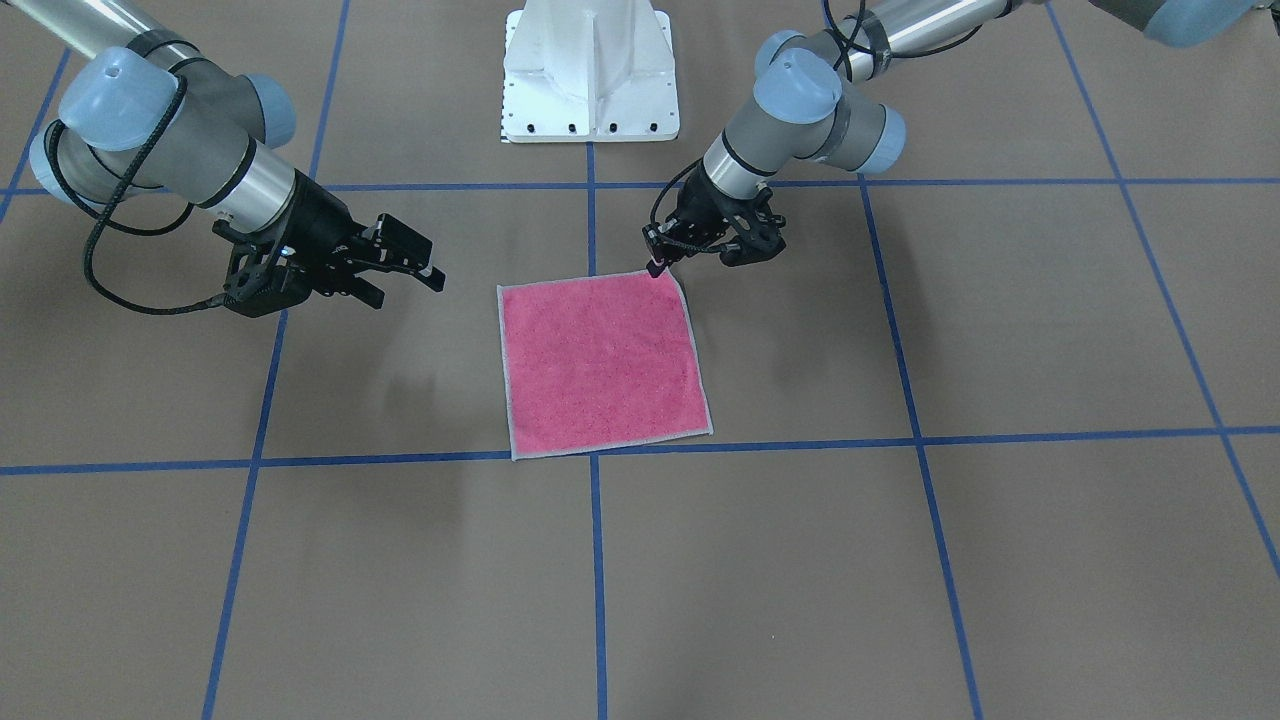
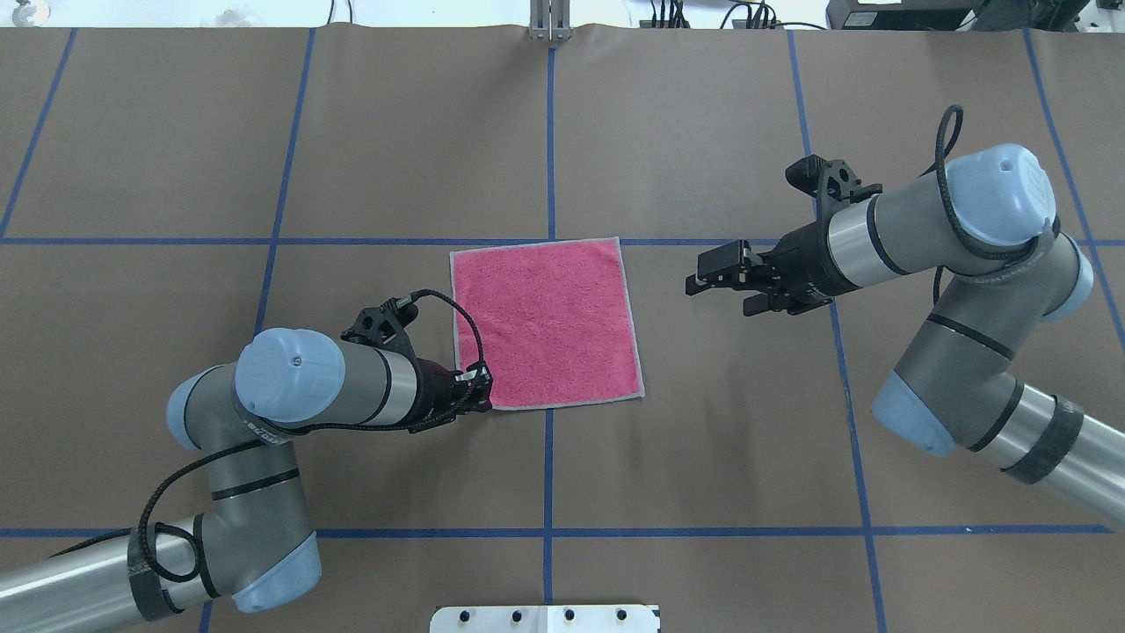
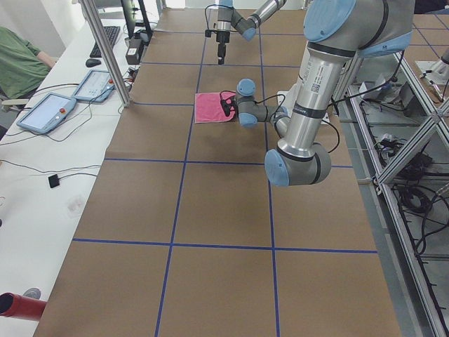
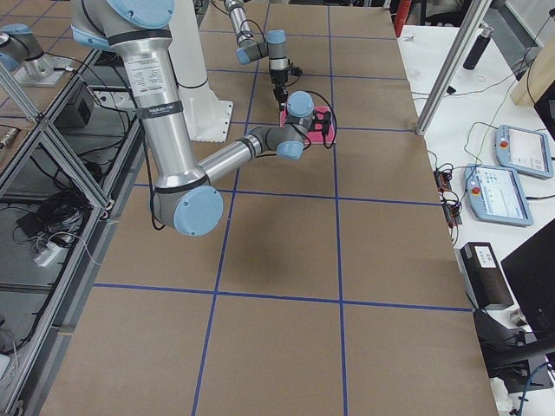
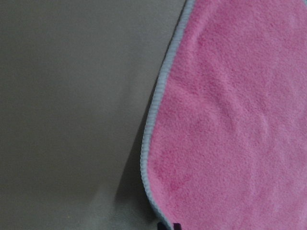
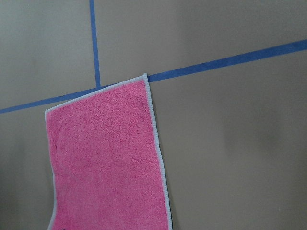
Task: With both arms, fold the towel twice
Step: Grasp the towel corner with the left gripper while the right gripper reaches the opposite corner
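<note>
Two grippers differ: your left gripper (image 1: pixel 658 264) is pinched on the near left corner of the towel (image 1: pixel 600 365), flat on the table (image 1: pixel 900 560), likely to lift it; your right gripper (image 1: pixel 408 283) hangs spread, well right.

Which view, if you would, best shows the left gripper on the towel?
Exterior front-facing: the left gripper meets the towel corner in plain sight. Overhead, the wrist partly covers it; side views show it tiny; wrist cameras show mostly towel.
</note>
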### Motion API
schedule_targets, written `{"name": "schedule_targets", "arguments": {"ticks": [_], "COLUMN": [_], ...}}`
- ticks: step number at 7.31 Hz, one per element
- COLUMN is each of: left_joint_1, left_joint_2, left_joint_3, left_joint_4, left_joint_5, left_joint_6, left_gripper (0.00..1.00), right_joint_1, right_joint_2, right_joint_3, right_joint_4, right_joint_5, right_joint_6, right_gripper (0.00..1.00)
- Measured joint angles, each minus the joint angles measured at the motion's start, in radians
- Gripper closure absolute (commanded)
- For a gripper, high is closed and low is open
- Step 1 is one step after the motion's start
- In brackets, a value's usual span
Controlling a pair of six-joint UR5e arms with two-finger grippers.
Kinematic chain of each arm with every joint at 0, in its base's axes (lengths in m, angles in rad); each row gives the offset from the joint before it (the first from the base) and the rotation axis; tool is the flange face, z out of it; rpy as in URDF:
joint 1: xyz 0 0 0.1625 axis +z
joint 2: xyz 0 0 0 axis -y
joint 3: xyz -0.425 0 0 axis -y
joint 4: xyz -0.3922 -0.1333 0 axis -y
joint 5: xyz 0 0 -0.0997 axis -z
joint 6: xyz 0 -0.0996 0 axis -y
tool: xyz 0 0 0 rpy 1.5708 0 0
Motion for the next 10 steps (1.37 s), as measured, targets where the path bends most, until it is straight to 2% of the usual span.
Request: {"name": "schedule_targets", "arguments": {"ticks": [3, 5, 8, 9, 10], "left_joint_1": [0.000, 0.000, -0.003, -0.003, -0.003], "left_joint_2": [-0.002, -0.006, -0.007, -0.007, -0.008], "left_joint_3": [-0.003, -0.003, -0.003, -0.003, -0.003], "left_joint_4": [0.000, 0.000, 0.000, 0.000, 0.000], "left_joint_5": [-0.001, -0.001, -0.001, -0.001, -0.001], "left_joint_6": [0.000, 0.000, 0.000, 0.000, 0.000], "left_gripper": [1.00, 1.00, 1.00, 1.00, 1.00], "right_joint_1": [-0.008, -0.029, -0.096, -0.117, -0.139], "right_joint_2": [0.004, 0.045, 0.095, 0.105, 0.109], "right_joint_3": [-0.001, -0.035, -0.089, -0.105, -0.118], "right_joint_4": [-0.008, -0.014, -0.016, -0.017, -0.017], "right_joint_5": [0.000, -0.009, -0.080, -0.101, -0.120], "right_joint_6": [0.001, 0.025, 0.063, 0.071, 0.077], "right_gripper": [0.01, 0.01, 0.02, 0.05, 0.12]}}
